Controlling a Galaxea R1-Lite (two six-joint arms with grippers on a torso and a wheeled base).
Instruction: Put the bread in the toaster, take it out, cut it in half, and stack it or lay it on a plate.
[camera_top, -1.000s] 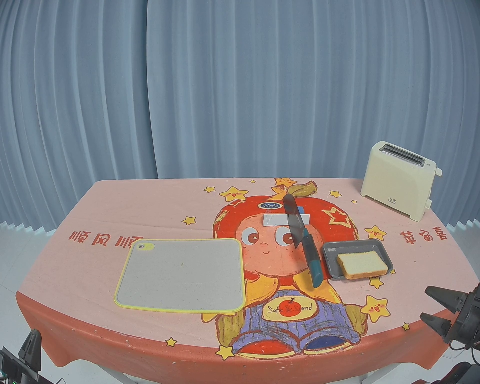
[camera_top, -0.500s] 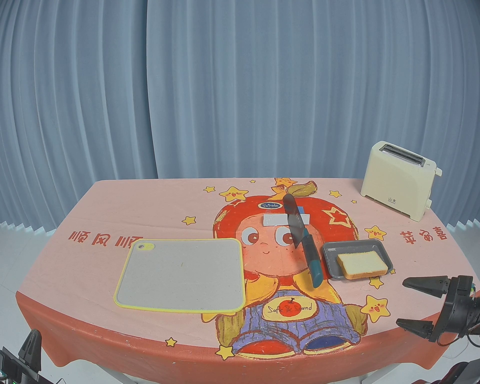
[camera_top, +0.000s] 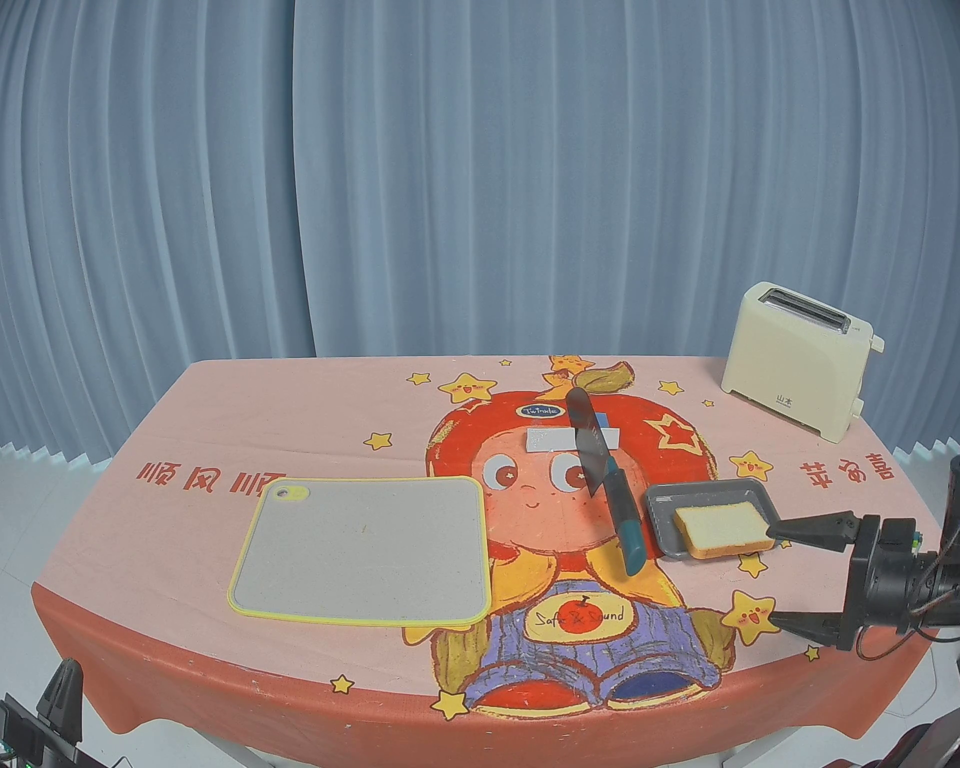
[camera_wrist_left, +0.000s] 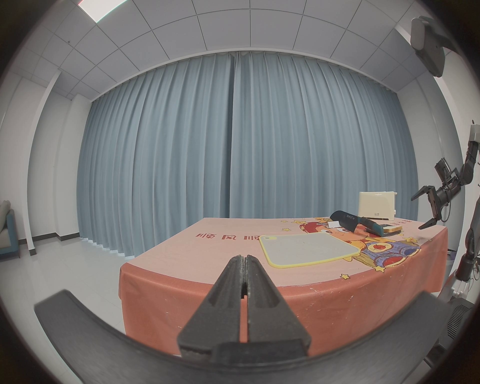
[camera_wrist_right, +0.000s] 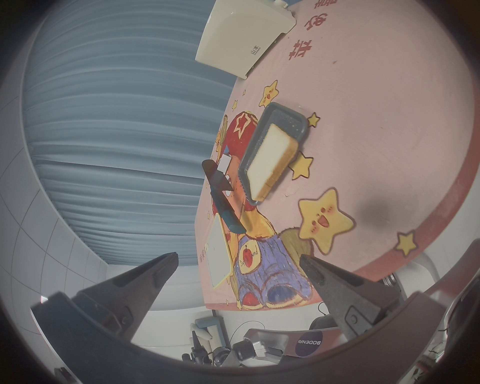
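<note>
A slice of white bread (camera_top: 723, 528) (camera_wrist_right: 270, 160) lies in a small grey tray (camera_top: 700, 493) (camera_wrist_right: 291, 116) right of the table's middle. The cream toaster (camera_top: 798, 358) (camera_wrist_right: 243, 33) (camera_wrist_left: 376, 205) stands at the back right corner. A teal-handled knife (camera_top: 606, 478) (camera_wrist_right: 222, 195) rests beside the tray on its left. My right gripper (camera_top: 795, 575) (camera_wrist_right: 240, 262) hovers open just right of the tray, fingers pointing toward the bread, a short gap away. My left gripper (camera_wrist_left: 244, 265) is shut and empty, low off the table's front left corner.
A grey cutting board with a yellow rim (camera_top: 365, 548) (camera_wrist_left: 307, 248) lies front left on the cartoon-printed pink tablecloth (camera_top: 200, 420). A white label (camera_top: 560, 439) sits under the knife blade. Blue curtains hang behind the table.
My right gripper has moved in from the table's right edge toward the tray, rising a little, with its fingers spread wider. The left arm has kept still.
</note>
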